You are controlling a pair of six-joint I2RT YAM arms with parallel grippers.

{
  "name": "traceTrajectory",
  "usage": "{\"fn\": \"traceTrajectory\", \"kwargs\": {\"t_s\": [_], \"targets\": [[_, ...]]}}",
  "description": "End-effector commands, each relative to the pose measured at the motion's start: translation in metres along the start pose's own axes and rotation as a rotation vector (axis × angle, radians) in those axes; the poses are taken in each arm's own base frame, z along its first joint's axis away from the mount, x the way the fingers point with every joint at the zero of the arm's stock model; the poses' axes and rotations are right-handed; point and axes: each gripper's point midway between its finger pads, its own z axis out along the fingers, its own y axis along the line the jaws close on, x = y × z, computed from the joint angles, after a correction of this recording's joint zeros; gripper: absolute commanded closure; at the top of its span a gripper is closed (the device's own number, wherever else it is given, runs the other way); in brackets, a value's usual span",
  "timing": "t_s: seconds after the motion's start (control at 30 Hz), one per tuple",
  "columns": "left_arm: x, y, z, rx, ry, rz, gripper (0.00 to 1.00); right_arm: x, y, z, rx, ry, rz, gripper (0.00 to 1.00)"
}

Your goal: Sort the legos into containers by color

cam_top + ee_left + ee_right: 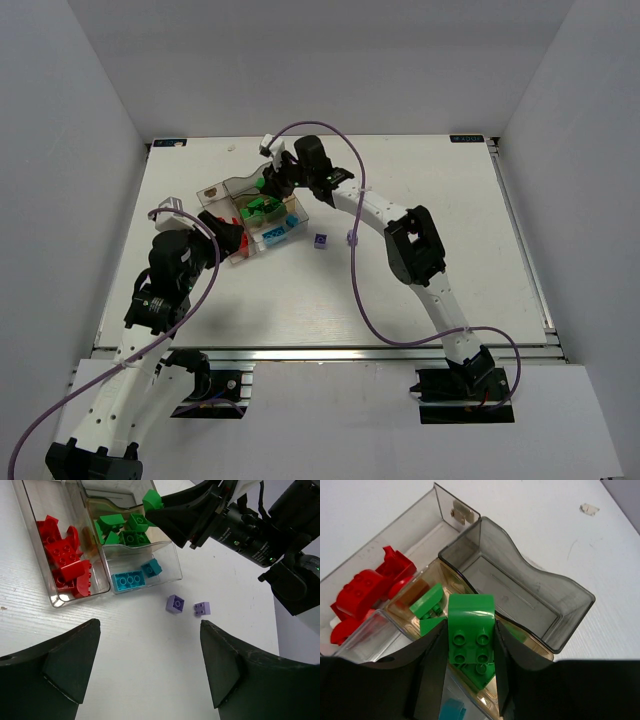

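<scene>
The clear box [228,190] stands at the table's middle left, its smoky compartment empty. In the left wrist view, red legos [65,557] fill the left compartment, green ones [125,530] the far middle one and cyan ones [132,578] the near one. My right gripper [470,632] is shut on a green lego [471,622] and holds it just above the green compartment; it also shows in the left wrist view [151,501]. Two pale purple legos [175,603] [202,609] lie on the table beside the box. My left gripper [150,624] is open and empty, above bare table near the box.
In the top view two purple legos show, right of the box. The right arm [415,245] reaches across the middle of the table. A purple cable [355,280] loops over it. White walls stand around the table.
</scene>
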Motion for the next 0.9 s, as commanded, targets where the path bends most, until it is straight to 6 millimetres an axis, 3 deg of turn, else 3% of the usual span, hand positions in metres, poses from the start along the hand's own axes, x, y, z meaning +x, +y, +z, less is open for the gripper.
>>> {"fn": "traceTrajectory", "kwargs": {"t_s": [0.0, 0.13, 0.3, 0.4, 0.43, 0.47, 0.5, 0.53, 0.57, 0.6, 0.63, 0.67, 0.7, 0.73, 0.77, 0.8, 0.83, 0.87], "targets": [[-0.002, 0.004, -0.005, -0.021, 0.003, 0.023, 0.09, -0.010, -0.008, 0.006, 0.060, -0.037, -0.042, 0.58], [-0.006, 0.002, -0.006, -0.020, -0.001, 0.043, 0.09, -0.005, -0.009, 0.006, 0.063, -0.017, -0.057, 0.45], [-0.005, -0.002, -0.006, 0.000, 0.004, 0.044, 0.08, -0.012, -0.006, 0.001, 0.062, -0.015, -0.071, 0.36], [-0.004, -0.005, -0.004, 0.017, 0.010, 0.044, 0.10, -0.029, -0.007, -0.010, 0.060, -0.033, -0.082, 0.35], [-0.004, -0.007, -0.004, 0.025, 0.009, 0.042, 0.12, -0.051, -0.008, -0.023, 0.061, -0.066, -0.097, 0.36], [-0.004, -0.008, -0.003, 0.030, 0.013, 0.040, 0.14, -0.051, -0.007, -0.032, 0.051, -0.051, -0.086, 0.37], [-0.002, -0.009, -0.002, 0.036, 0.018, 0.040, 0.20, -0.079, -0.004, -0.052, 0.045, -0.091, -0.106, 0.40], [-0.002, -0.013, -0.001, 0.060, 0.022, 0.037, 0.23, -0.069, 0.003, -0.064, -0.013, -0.082, -0.080, 0.42], [-0.001, -0.015, 0.001, 0.068, 0.022, 0.034, 0.28, -0.072, 0.010, -0.075, -0.052, -0.094, -0.078, 0.45], [0.006, -0.022, 0.002, 0.116, 0.050, 0.030, 0.42, -0.069, 0.018, -0.107, -0.141, -0.113, -0.067, 0.54], [0.007, -0.024, 0.003, 0.132, 0.056, 0.025, 0.49, -0.064, 0.015, -0.119, -0.128, -0.104, -0.070, 0.58], [0.011, -0.026, 0.005, 0.146, 0.068, 0.020, 0.57, -0.066, 0.033, -0.134, -0.245, -0.141, -0.129, 0.61], [0.017, -0.026, 0.007, 0.158, 0.085, 0.014, 0.65, -0.062, 0.033, -0.163, -0.274, -0.130, -0.127, 0.66], [0.019, -0.030, 0.010, 0.178, 0.095, 0.004, 0.76, -0.045, 0.047, -0.175, -0.339, -0.105, -0.115, 0.66], [0.025, -0.034, 0.010, 0.208, 0.127, 0.001, 0.79, -0.035, 0.047, -0.183, -0.350, -0.089, -0.217, 0.66], [0.031, -0.035, 0.013, 0.223, 0.151, -0.005, 0.80, -0.015, 0.055, -0.204, -0.372, -0.012, -0.175, 0.55], [0.036, -0.043, 0.014, 0.269, 0.179, -0.003, 0.80, 0.013, 0.055, -0.210, -0.351, 0.070, -0.185, 0.46], [0.040, -0.043, 0.017, 0.278, 0.193, -0.008, 0.76, 0.023, 0.054, -0.221, -0.340, 0.105, -0.258, 0.32]]}}
